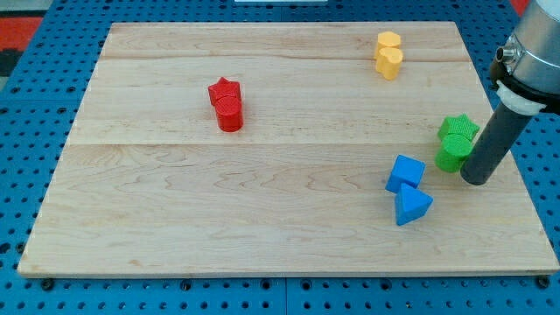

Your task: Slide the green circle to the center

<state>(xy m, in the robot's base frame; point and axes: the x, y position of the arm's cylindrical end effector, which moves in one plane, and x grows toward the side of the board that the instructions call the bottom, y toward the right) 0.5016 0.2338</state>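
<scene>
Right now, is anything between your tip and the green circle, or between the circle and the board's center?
Nothing between my tip and the circle. My tip sits right beside the green circle, on its right in the view. The blue blocks lie below the leftward path to the center, close enough to clip.

Wooden board [262,219] carries red blocks [227,103] left of centre, yellow blocks [388,54] at top edge, green blocks [455,142] and blue blocks [409,189] near right edge.
</scene>
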